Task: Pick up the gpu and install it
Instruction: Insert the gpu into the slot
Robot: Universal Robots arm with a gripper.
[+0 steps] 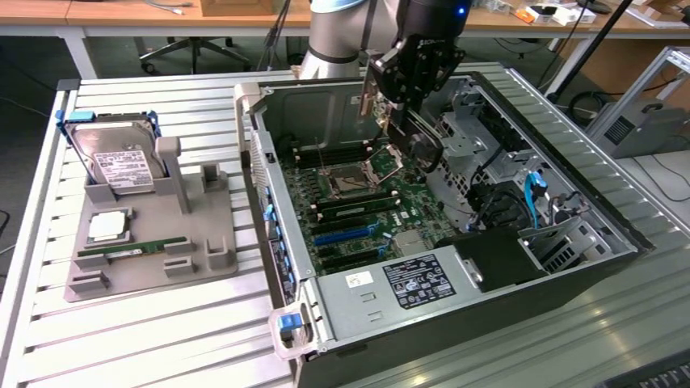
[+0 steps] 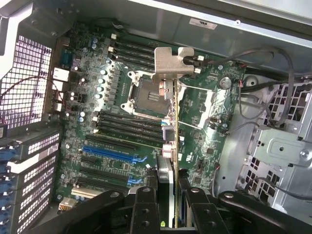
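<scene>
My gripper (image 1: 408, 97) hangs over the open computer case (image 1: 275, 242) and is shut on the gpu (image 2: 174, 122). The card is held on edge, so it looks like a thin vertical line with its silvery metal bracket (image 2: 169, 62) at the far end. It hovers above the motherboard (image 2: 122, 122), near the processor socket (image 2: 146, 93), without touching them. The black fingers (image 2: 146, 207) press on both sides of the card's near end. In the exterior view the gpu (image 1: 401, 133) hangs below the gripper inside the case.
A grey fixture (image 1: 151, 250) at the exterior view's left holds a hard drive (image 1: 119, 166), a square chip (image 1: 108, 226) and a green memory stick (image 1: 135, 248). Inside the case are the power supply (image 1: 415, 283), black cables (image 2: 263, 83) and metal drive cages (image 2: 287, 151).
</scene>
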